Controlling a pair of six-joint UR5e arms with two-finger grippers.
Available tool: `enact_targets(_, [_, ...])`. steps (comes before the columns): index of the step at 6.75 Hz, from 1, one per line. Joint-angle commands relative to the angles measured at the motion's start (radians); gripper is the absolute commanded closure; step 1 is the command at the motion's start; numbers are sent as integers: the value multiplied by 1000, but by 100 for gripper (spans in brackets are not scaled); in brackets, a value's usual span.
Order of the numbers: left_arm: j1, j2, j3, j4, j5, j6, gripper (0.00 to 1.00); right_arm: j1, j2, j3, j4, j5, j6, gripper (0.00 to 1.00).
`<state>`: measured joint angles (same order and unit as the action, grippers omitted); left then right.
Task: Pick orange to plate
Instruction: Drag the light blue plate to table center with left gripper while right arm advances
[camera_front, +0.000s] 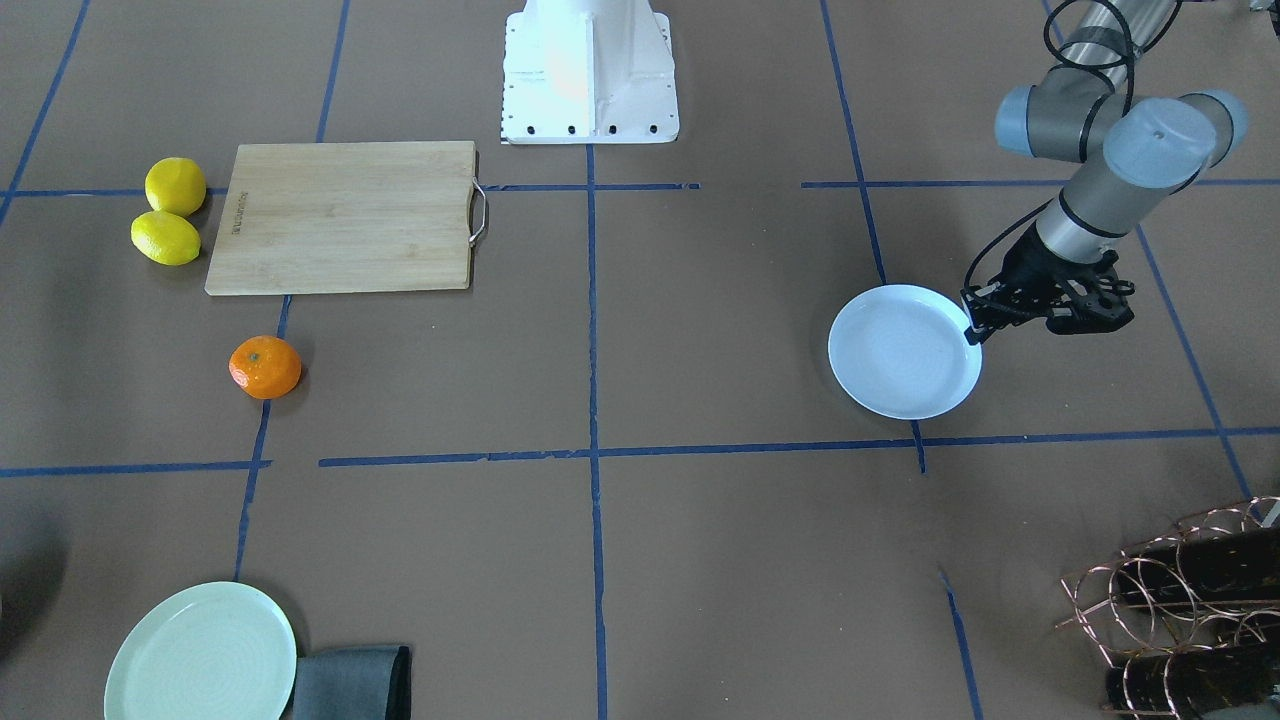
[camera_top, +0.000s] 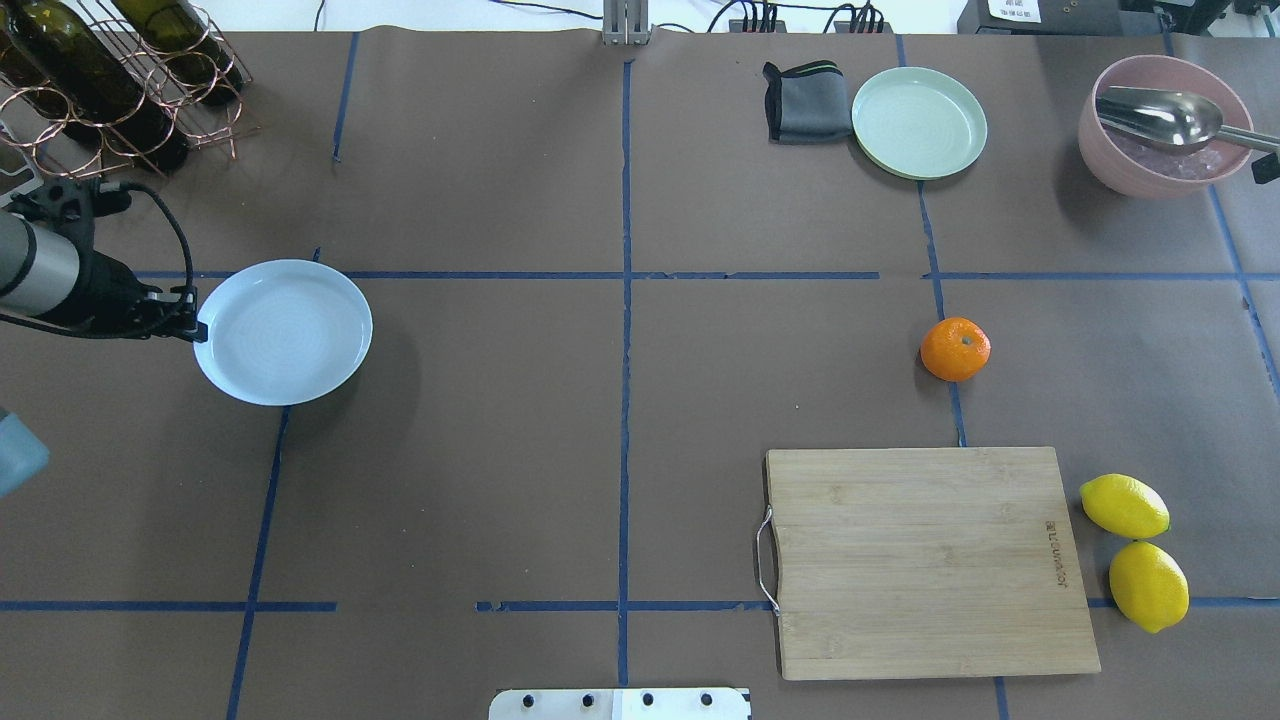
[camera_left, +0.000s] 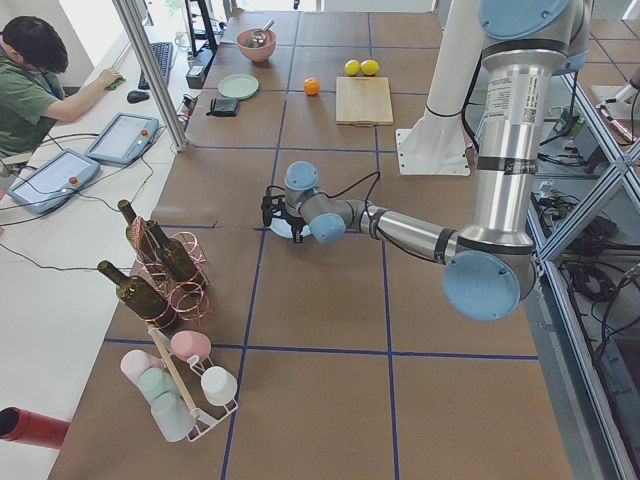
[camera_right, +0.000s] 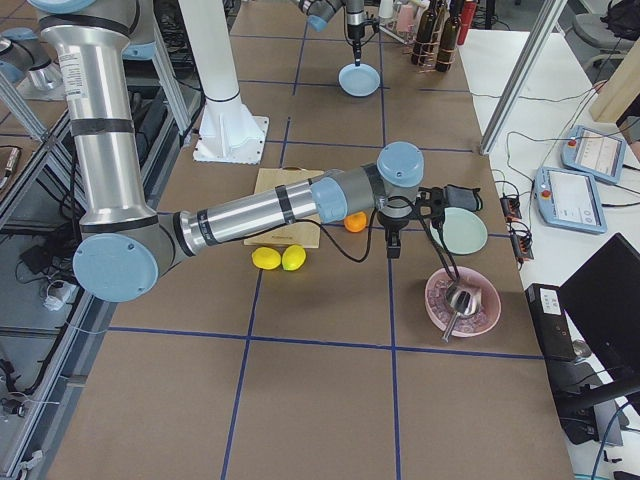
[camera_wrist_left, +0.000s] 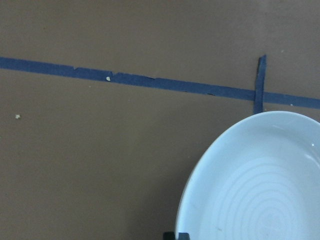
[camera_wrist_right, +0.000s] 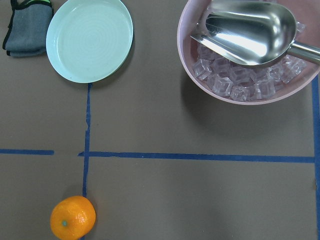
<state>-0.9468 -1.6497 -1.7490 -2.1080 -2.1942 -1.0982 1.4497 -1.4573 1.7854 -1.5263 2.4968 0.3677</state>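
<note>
Tabletop (camera_front: 700, 330) of brown paper crossed by blue tape fills the front-facing view. The small, bright orange mandarin-like fruit (camera_front: 265, 367) lies loose near a corner of the pale wooden cutting board (camera_front: 345, 215), well apart from the round, shallow bluish-white plate (camera_front: 905, 352). The left end effector (camera_front: 975, 333) is at that plate's rim with its fingers drawn close. They pinch the rim.

From overhead, the orange rests on a tape line with open space all round. The two yellow lemons (camera_top: 1124, 506) lie beyond the board.

In the right-side view the right end effector (camera_right: 393, 250) hangs above bare tabletop near the orange, apart from it. Spread or pressed together cannot be told from there.

The right wrist camera has the orange in its lower-left corner, but carrying the plate with the left gripper looks like the step in hand. Picking the orange well likely means centring over the fruit, spreading wider than its girth, descending straight, and closing gently, since a round fruit may roll.

The left wrist camera shows only part of the plate, cut off by the frame. The right fingers appear in no close view, and whether the plate is held level is hard to make out.
</note>
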Motion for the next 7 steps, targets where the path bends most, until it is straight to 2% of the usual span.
enact_targets(1, [-61, -135, -41, 176, -61, -23, 100, -2, 0, 9, 0, 0, 5, 0])
enact_targets(2, [-35, -263, 4, 180, -61, -207, 100, -34, 0, 31, 0, -7, 46, 0])
enact_targets(4, [139, -420, 71, 172, -15, -476, 100, -125, 0, 99, 0, -91, 162, 0])
enact_targets(6, [264, -530, 167, 128, 121, -604, 100, -193, 32, 118, 0, -96, 290, 0])
enact_targets(7, [317, -535, 210, 46, 178, -650, 100, -245, 50, 130, 2, -133, 348, 0])
